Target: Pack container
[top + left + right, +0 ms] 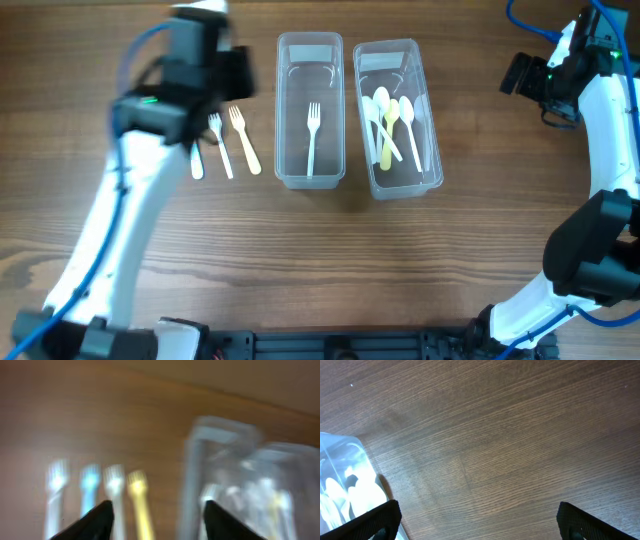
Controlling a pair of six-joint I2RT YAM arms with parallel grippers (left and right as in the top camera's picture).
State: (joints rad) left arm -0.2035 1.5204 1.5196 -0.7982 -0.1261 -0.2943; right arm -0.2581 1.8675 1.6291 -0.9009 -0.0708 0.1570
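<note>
Two clear plastic containers stand side by side in the overhead view. The left container (281, 110) holds one white fork (313, 135). The right container (434, 120) holds several white and yellow spoons (390, 125). Loose forks lie left of them: a white fork (220, 145), a yellow fork (244, 141), and one partly under my arm (197, 163). My left gripper (232, 75) hovers above these forks, open and empty. The blurred left wrist view (157, 510) shows white, blue and yellow forks (137, 495). My right gripper (479, 512) is open and empty over bare wood at the far right (525, 75).
The table is brown wood (330, 260). A corner of the right container with spoons shows at the left edge of the right wrist view (347, 490). The arm bases stand at the table's front edge.
</note>
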